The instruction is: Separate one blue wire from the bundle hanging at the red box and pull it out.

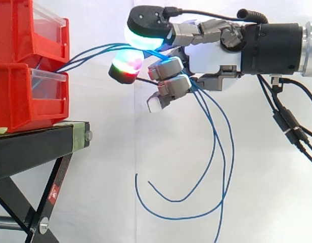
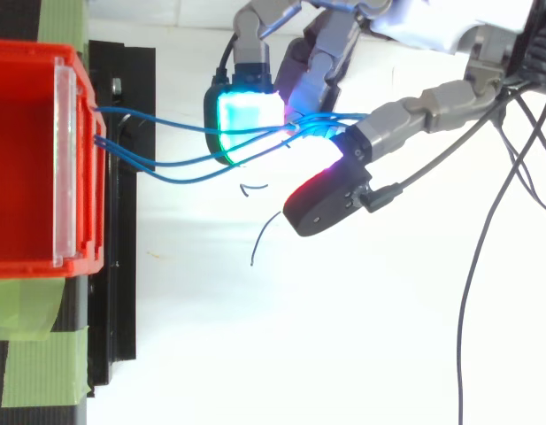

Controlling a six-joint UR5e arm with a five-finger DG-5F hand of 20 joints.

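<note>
bins [image 1: 14, 101]: 2, red, stacked one on the other
clear fronts [image 1: 44, 86]: 2, one per bin
wires [image 2: 166, 164]: blue, at least 3 btwn lower bin & hand; exact no. can't tell, strands cross & overlap
loose ends [image 1: 136, 177]: 3 counted hanging below hand in side view, 1 running off bottom edge
hand [image 1: 216, 55]: 1
stand [image 1: 34, 147]: 1, black
tape [image 2: 42, 367]: green, 3 patches in top view, one at one end of bin, 2 at the other
curtain [image 1: 145, 212]: 1, white

Bins [image 1: 24, 61] left, hand [image 1: 216, 53] right, wires [image 1: 90, 52] between.
I see two stacked bins on the stand [image 1: 34, 144]; wires run from them rightward through the hand, ends hanging below it.
</note>
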